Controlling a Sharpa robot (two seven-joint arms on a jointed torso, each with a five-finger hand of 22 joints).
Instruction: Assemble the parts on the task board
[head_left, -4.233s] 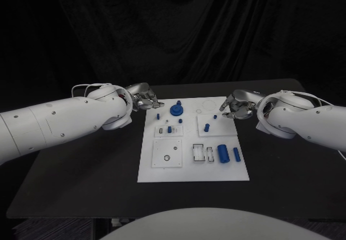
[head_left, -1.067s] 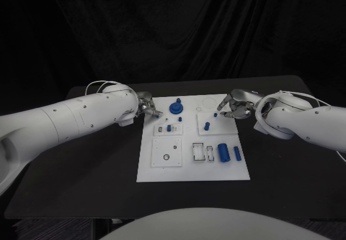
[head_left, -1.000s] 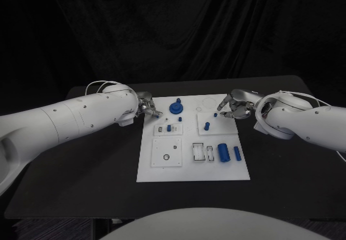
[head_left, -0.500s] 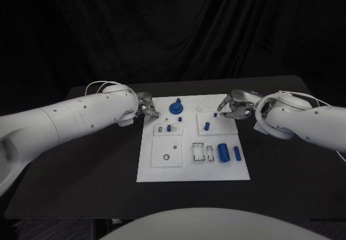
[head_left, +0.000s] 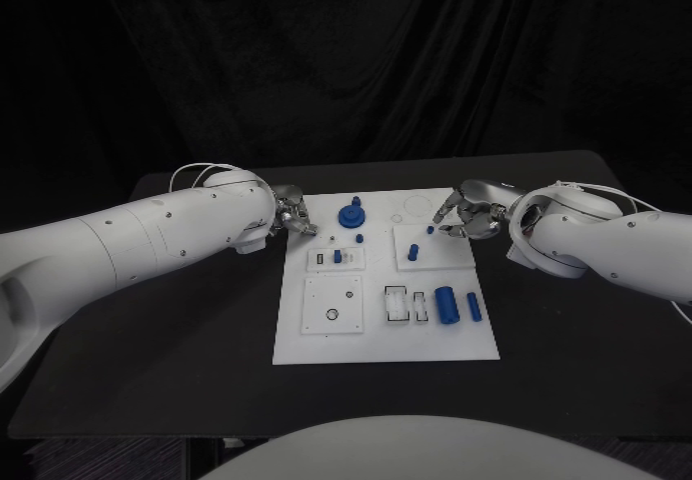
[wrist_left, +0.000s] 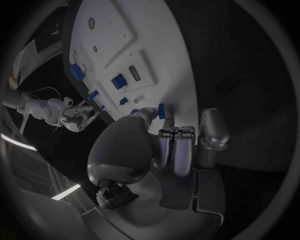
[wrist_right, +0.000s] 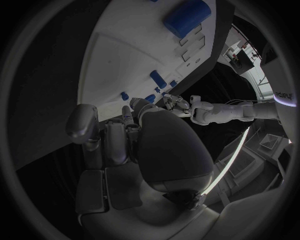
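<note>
The white task board (head_left: 387, 330) lies mid-table. On it are a blue knob (head_left: 352, 215), two standing pegs (head_left: 413, 252), a blue cylinder (head_left: 446, 305) and a narrow blue bar (head_left: 475, 308). My left hand (head_left: 294, 217) is at the board's far left edge with its fingers curled. In the left wrist view it (wrist_left: 164, 142) pinches a small blue part (wrist_left: 162, 111) between thumb and fingertips, just over the board (wrist_left: 134, 40). My right hand (head_left: 469, 213) hovers at the board's far right edge. Its fingers (wrist_right: 119, 137) are curled in with nothing in them.
White inset plates with slots and holes (head_left: 335, 303) cover the board's near half. Black table (head_left: 159, 340) lies open to both sides and in front of the board. A dark curtain hangs behind the table.
Since the earliest frame my left hand has moved nearer, down along the board's left edge. Over the last second both hands have stayed almost still.
</note>
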